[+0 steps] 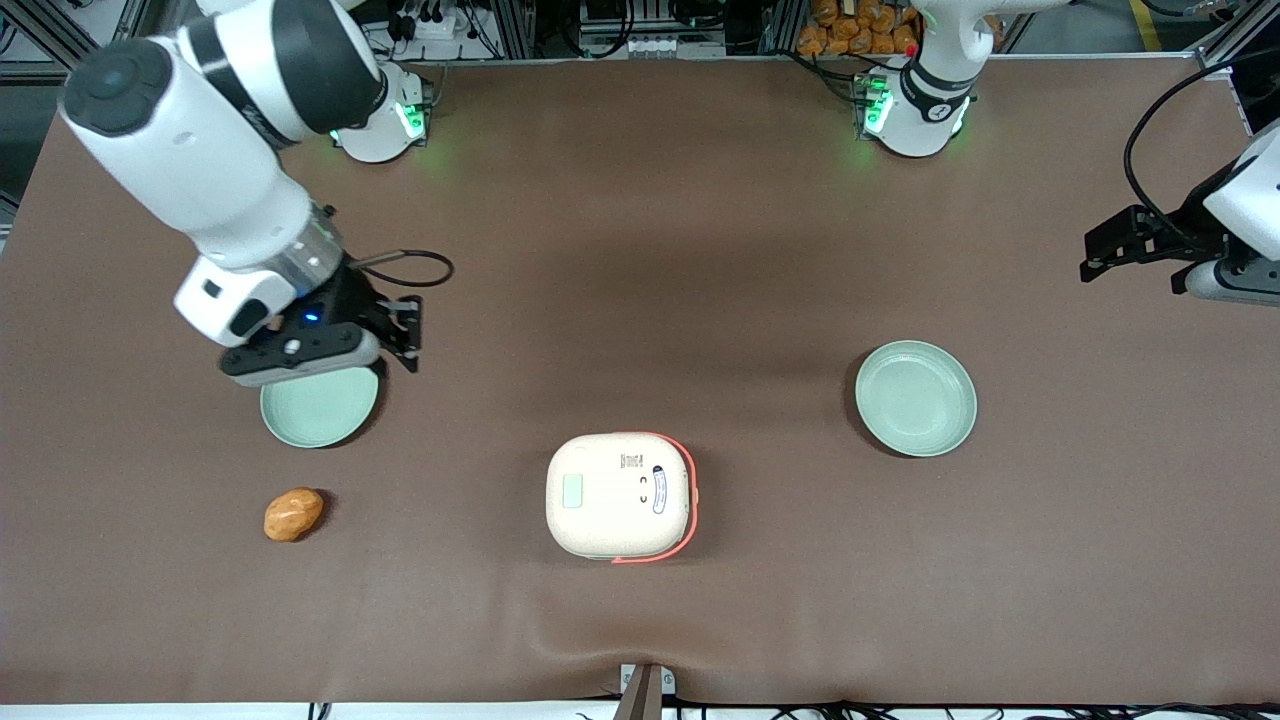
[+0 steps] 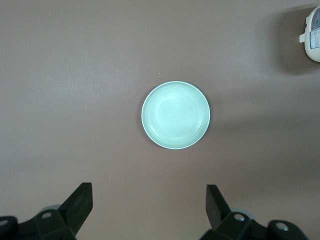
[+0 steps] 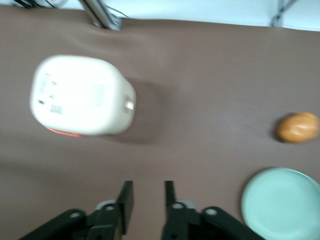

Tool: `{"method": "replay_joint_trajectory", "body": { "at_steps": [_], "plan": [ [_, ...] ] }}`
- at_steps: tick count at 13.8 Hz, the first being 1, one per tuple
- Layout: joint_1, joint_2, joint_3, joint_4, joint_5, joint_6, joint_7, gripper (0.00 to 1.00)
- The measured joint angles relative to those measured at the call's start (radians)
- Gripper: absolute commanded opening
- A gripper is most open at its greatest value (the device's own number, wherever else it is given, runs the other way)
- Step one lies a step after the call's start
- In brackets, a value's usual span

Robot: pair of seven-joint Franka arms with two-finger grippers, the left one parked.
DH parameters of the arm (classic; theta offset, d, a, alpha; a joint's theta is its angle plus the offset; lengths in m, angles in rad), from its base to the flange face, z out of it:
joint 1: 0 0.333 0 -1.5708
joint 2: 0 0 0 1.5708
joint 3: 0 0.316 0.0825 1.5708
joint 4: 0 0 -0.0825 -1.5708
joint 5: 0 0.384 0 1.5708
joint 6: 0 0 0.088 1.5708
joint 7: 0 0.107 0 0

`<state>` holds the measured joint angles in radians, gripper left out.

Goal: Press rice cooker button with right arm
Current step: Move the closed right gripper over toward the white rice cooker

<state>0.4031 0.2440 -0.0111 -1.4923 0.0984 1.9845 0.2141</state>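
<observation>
Front view. The rice cooker point(image 1: 621, 496) is sitting lid-down-closed on the brown table point(image 1: 640, 250), near the middle and toward the front camera's edge, its cream-white top facing up and a coral-orange band showing along one side. A pale green square and a small oval label are showing on the lid. The right arm point(image 1: 200, 150) is reaching over the working arm's end of the table; its gripper point(image 1: 405, 335) is hanging above the table just beside a mint-green plate point(image 1: 320, 408), whose rim the gripper body is partly covering. The gripper is well apart from the cooker. A thin black cable point(image 1: 410, 268) is looping out beside the wrist. An orange-brown bread roll point(image 1: 293, 514) is lying nearer the camera than that plate. A second mint-green plate point(image 1: 916, 397) is lying toward the parked arm's end.

Left wrist view. The second plate point(image 2: 175, 115) is lying alone on the table, with one edge of the cooker point(image 2: 313, 29) just showing.

Right wrist view. The gripper point(image 3: 145, 200) is holding nothing; its fingers point(image 3: 126, 200) are standing close together with a narrow gap between them, above bare table. The cooker point(image 3: 80, 96), the roll point(image 3: 298, 127) and the first plate point(image 3: 282, 205) are all lying clear of the fingers.
</observation>
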Motion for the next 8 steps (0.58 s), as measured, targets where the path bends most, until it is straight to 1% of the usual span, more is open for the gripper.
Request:
{"method": "replay_joint_trajectory", "body": {
  "at_steps": [1,3,8],
  "plan": [
    [0.009,0.023,0.000,0.006,0.019,0.049,0.000,0.00],
    [0.028,0.070,0.000,0.010,0.032,0.137,0.000,0.00],
    [0.084,0.215,0.000,0.029,0.035,0.387,0.000,0.00]
  ]
}}
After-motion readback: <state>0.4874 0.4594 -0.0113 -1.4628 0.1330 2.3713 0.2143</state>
